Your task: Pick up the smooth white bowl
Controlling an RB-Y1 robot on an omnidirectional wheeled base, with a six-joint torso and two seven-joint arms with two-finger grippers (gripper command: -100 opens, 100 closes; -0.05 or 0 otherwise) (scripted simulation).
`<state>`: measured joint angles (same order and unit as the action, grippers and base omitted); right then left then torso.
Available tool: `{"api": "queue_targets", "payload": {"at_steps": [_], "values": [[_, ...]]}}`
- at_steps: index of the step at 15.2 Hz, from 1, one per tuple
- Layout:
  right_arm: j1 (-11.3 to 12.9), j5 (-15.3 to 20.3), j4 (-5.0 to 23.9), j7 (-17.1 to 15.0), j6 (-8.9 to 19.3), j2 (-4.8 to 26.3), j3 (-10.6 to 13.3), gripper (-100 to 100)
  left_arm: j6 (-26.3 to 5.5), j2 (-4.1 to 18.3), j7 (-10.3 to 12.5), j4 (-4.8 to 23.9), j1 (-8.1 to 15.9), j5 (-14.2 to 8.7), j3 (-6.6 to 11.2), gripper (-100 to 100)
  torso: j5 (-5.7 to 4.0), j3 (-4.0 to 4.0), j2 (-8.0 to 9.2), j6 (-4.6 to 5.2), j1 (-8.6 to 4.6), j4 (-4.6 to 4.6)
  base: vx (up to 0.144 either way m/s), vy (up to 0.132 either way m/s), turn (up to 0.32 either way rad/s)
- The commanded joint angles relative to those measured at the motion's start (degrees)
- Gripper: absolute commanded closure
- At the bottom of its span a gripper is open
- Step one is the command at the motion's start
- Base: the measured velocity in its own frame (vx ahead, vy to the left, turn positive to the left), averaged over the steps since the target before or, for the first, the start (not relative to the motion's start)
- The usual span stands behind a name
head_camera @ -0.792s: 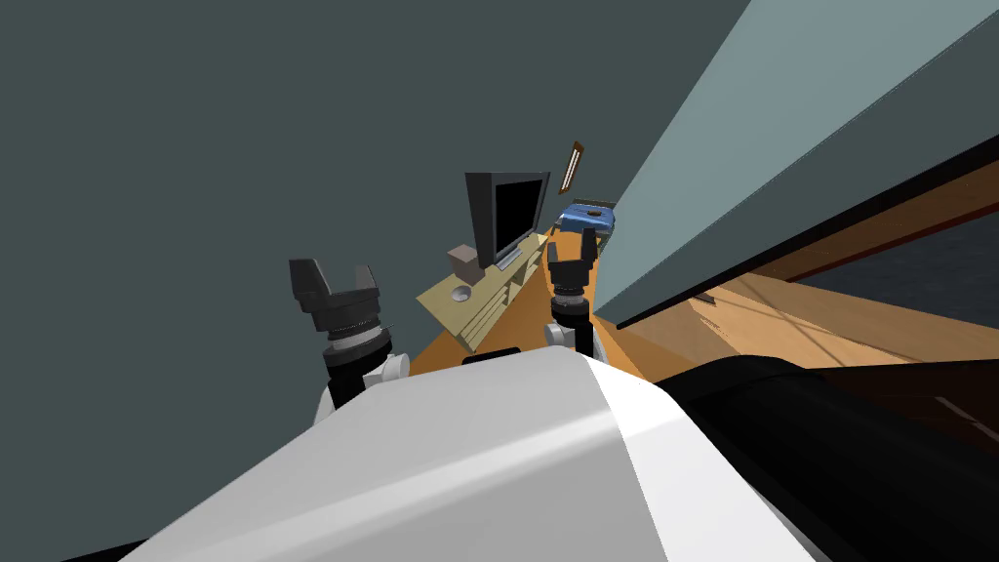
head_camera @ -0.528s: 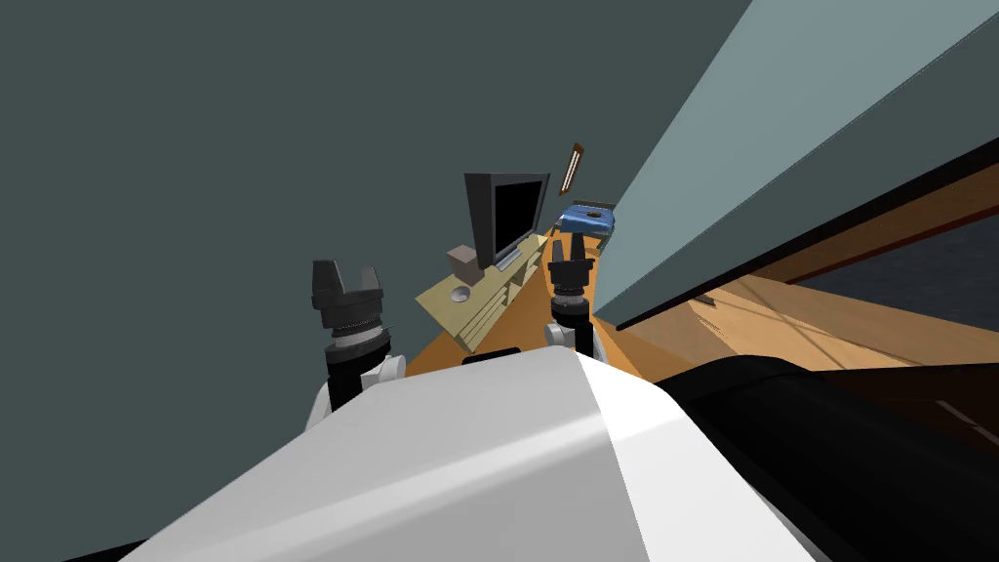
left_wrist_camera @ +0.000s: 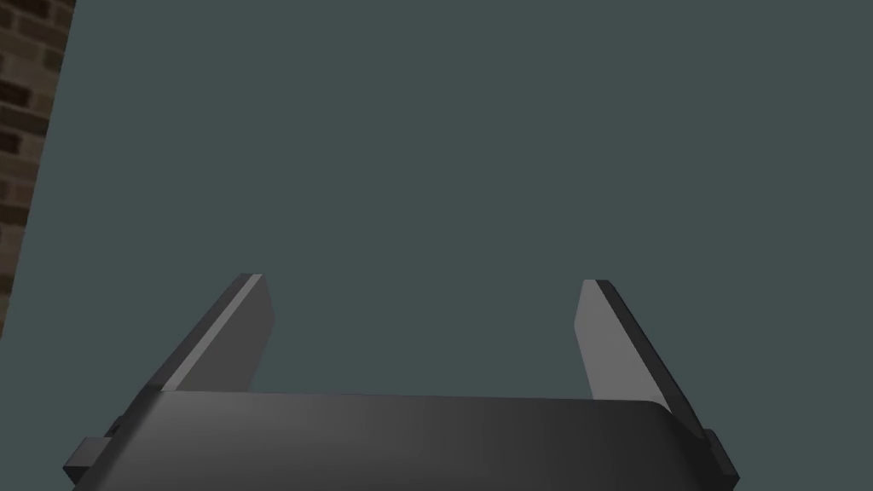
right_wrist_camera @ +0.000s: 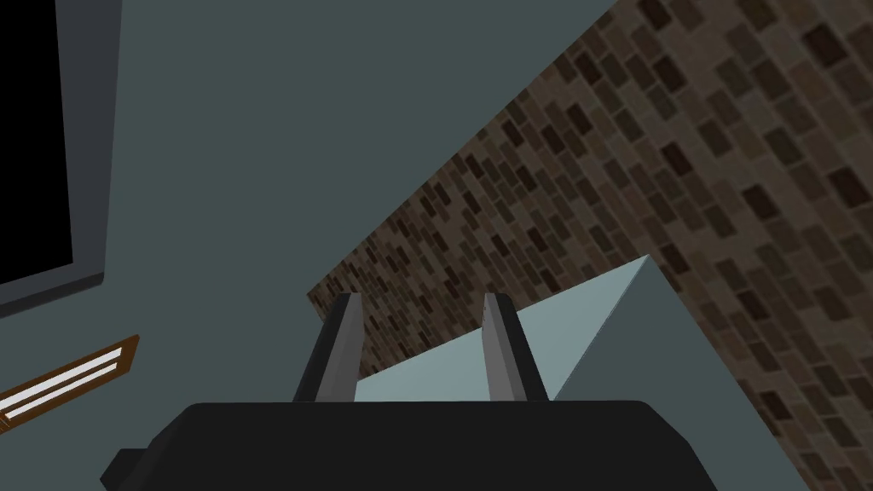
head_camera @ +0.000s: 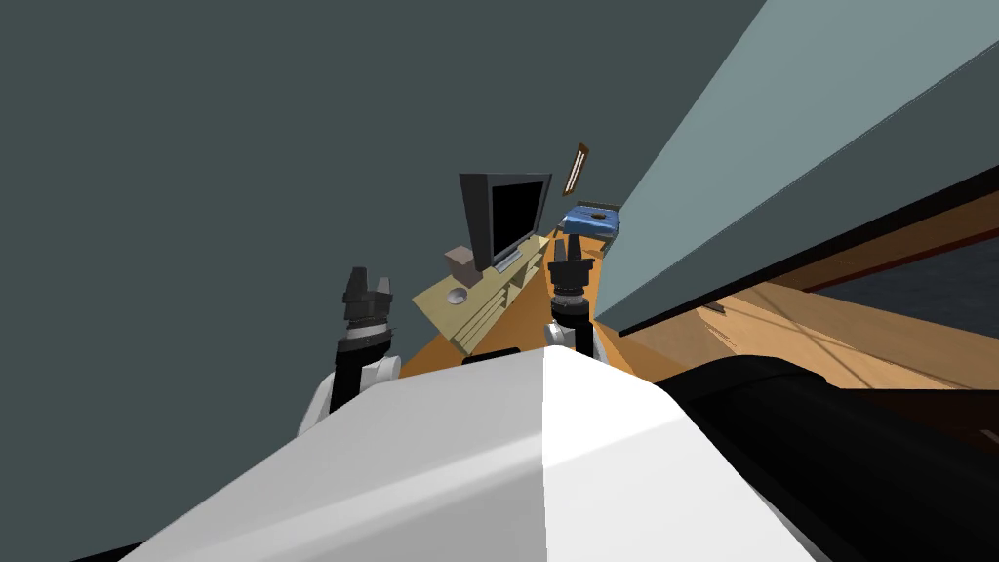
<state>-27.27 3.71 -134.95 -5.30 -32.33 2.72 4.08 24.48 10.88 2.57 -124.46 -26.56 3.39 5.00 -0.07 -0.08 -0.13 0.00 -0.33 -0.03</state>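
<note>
The bowl (head_camera: 457, 294) is small, round and pale grey-white. It sits near the close end of a long tan cabinet (head_camera: 480, 310) ahead of me, beside a brown box (head_camera: 462, 263). My left gripper (head_camera: 366, 283) is raised left of the cabinet and short of the bowl, apart from it. In the left wrist view its fingers (left_wrist_camera: 247, 332) stand wide open with nothing between them. My right gripper (head_camera: 570, 252) is up to the right of the cabinet. Its fingers (right_wrist_camera: 341, 349) are narrowly open around empty air.
A dark flat screen (head_camera: 507, 215) stands on the cabinet beyond the box. A dark grey wall runs along the left, and a pale blue-grey wall (head_camera: 732, 146) closes in on the right. Orange wood floor leads to a blue bed (head_camera: 590, 220) at the far end.
My left hand has swung right toward the cabinet and turned nearly edge-on. The right gripper's fingers have drawn closer together. The head view has shifted slightly.
</note>
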Motion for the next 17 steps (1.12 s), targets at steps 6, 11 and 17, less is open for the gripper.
{"api": "queue_targets", "payload": {"at_steps": [6,11,17], "values": [[0.0,0.0,0.0,0.0,0.0,0.0,0.0,0,-8.1,3.0,0.6,5.5,1.2,-3.0,2.03,-100,-0.04,-0.16,-0.28,0.02,-0.14,-0.06,0.074,-0.105,-0.012],[0.0,0.0,0.0,0.0,0.0,0.0,0.0,0,-13.2,4.2,0.8,8.7,2.1,-4.6,3.06,-100,-0.02,-0.14,-0.24,0.01,-0.06,-0.06,0.080,-0.096,0.012],[0.0,0.0,0.0,0.0,0.0,0.0,0.0,0,-20.4,5.5,1.2,13.9,3.6,-7.1,4.70,-100,-0.01,-0.11,-0.19,0.01,0.01,-0.05,0.073,-0.086,0.017]]}}
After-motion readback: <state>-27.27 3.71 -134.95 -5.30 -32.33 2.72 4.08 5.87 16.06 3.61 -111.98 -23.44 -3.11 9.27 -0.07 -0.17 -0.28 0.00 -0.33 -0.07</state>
